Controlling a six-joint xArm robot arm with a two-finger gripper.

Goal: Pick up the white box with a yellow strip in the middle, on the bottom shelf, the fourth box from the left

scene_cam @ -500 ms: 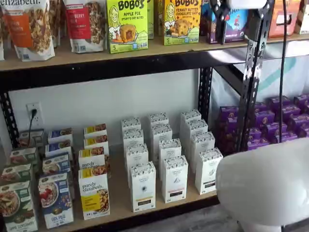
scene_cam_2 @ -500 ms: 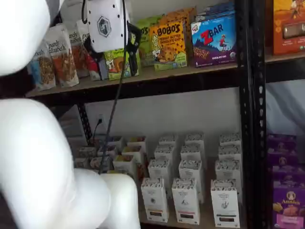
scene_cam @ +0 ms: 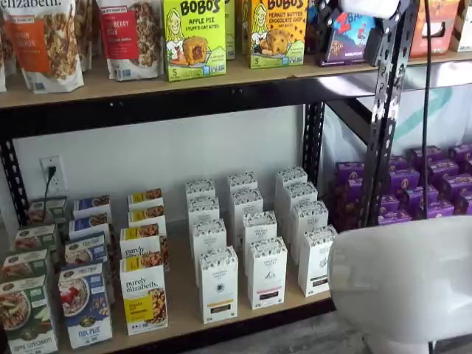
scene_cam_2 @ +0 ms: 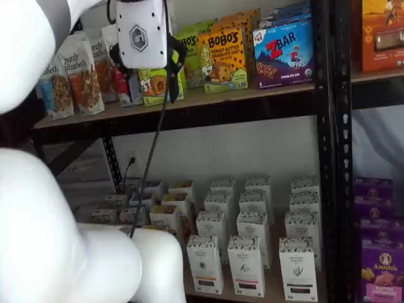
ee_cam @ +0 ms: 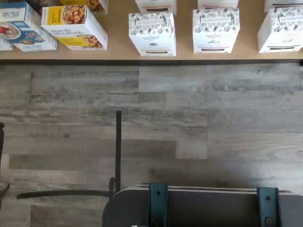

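Observation:
The white box (scene_cam: pixel 218 284) stands at the front of the bottom shelf (scene_cam: pixel 181 299), first in the left row of white cartons, with an amber strip low on its front. It also shows in a shelf view (scene_cam_2: pixel 205 264) and in the wrist view (ee_cam: pixel 152 33), just right of the purely elizabeth box (ee_cam: pixel 73 24). My gripper (scene_cam_2: pixel 148 63) hangs high up, level with the top shelf and far above the white box. In a shelf view (scene_cam: pixel 352 33) its white body and dark fingers show. I cannot tell whether its fingers are open, and it holds nothing I can see.
Alike white cartons (scene_cam: pixel 317 259) with dark strips fill the rows to the right. Purple boxes (scene_cam: pixel 413 192) lie beyond a black post (scene_cam: pixel 387 110). My arm's big white link (scene_cam: pixel 402 280) stands before the shelf. The dark mount with teal brackets (ee_cam: pixel 208 205) hangs over the grey plank floor (ee_cam: pixel 189 118).
My arm has shifted slightly and the gripper has moved a little to the left at top-shelf height. The boxes have not moved.

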